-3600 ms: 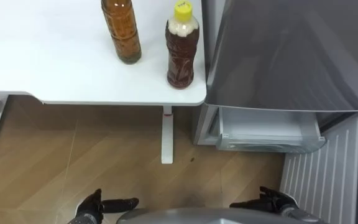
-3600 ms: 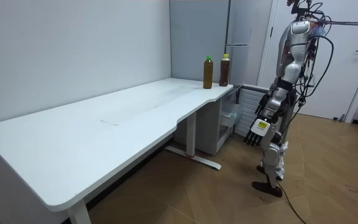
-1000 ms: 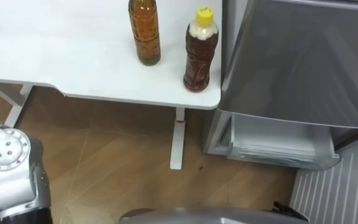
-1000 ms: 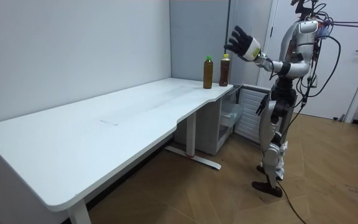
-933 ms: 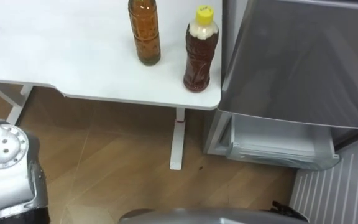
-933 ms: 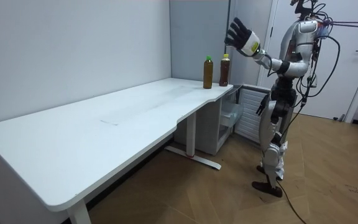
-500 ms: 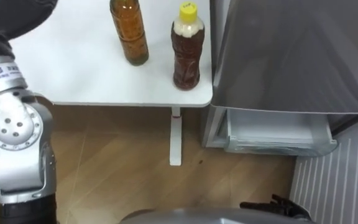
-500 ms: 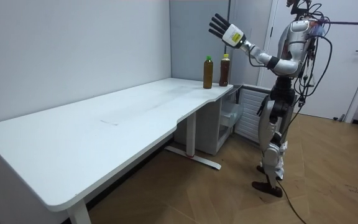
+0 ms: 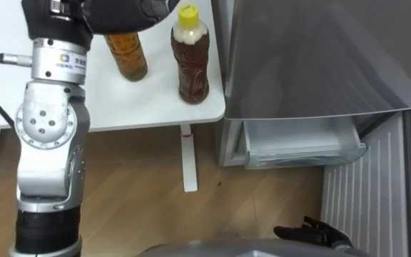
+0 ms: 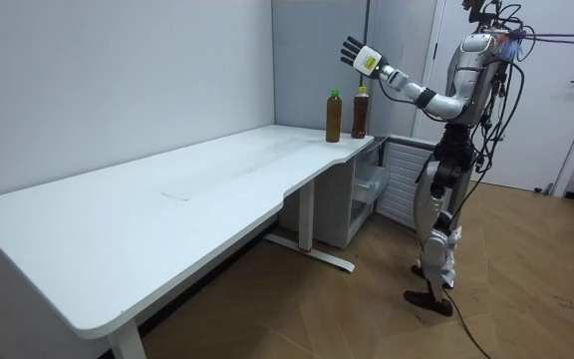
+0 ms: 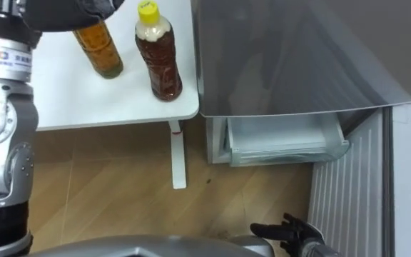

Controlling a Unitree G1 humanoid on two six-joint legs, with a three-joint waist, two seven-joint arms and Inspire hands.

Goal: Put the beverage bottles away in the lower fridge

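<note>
Two full drinks, amber bottle (image 9: pixel 127 58) and yellow-capped bottle (image 9: pixel 192 68), stand on the table (image 9: pixel 155 107) corner beside the fridge (image 9: pixel 298 57). Left hand (image 10: pixel 353 52) is over them, fingers spread, empty; right hand (image 9: pixel 311 232) hangs low, fingers loose. Bottles are probably heavyish, rigid and slick: grip mid-body

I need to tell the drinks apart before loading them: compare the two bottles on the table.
The yellow-capped bottle holds dark reddish-brown drink; the green-capped bottle holds lighter amber. The yellow-capped bottle stands nearer the fridge, the green-capped bottle to its left. The open left hand hides the green-capped bottle's top in the eye views; the yellow-capped bottle's cap shows. Both stand upright on the white table, unheld.
</note>
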